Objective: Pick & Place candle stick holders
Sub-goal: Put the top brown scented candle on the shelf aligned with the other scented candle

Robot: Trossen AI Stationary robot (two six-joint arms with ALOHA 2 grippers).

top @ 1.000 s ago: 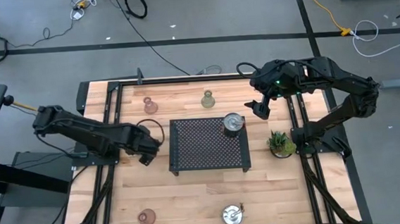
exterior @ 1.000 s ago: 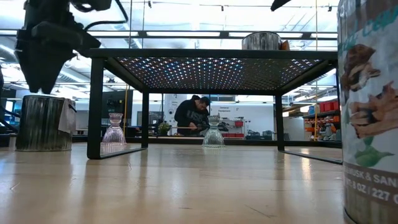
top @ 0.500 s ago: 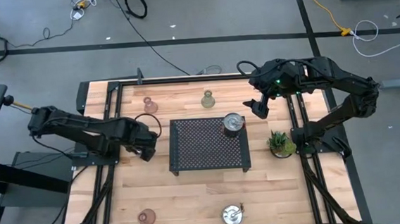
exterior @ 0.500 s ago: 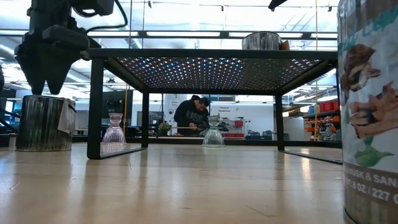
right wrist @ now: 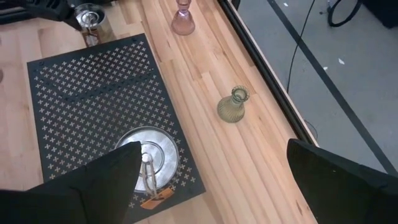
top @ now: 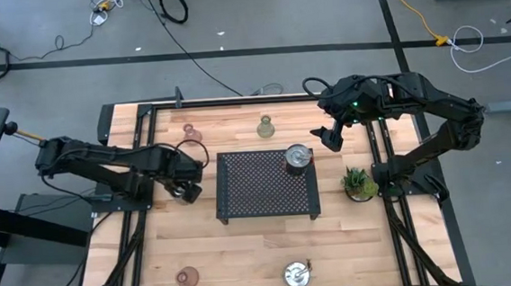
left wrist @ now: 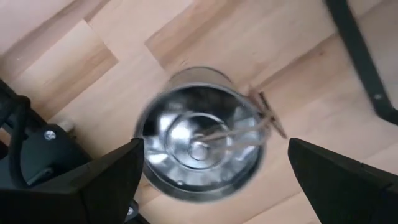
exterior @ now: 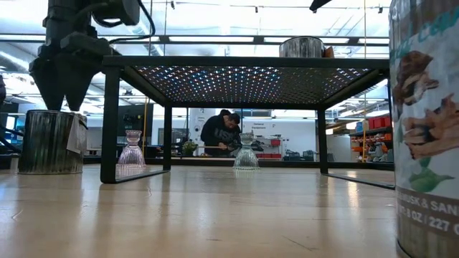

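The left gripper (left wrist: 208, 180) hangs spread wide above 1 silver holder (left wrist: 199, 134); its tag's writing is unreadable.

Six candle stick holders on a wooden table: one silver holder (top: 299, 157) upright on a black perforated tray's corner, another (left wrist: 199, 143) left of the tray (under the left arm), a third (top: 297, 273) at the near edge. A pink glass holder (top: 191, 134) and an olive-green one (top: 265, 126) stand along the far edge; a second pink one (top: 187, 277) sits near-left.

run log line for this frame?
left claw: open, above silver holder | right claw: open, hovering beyond tray's far right corner | held: nothing
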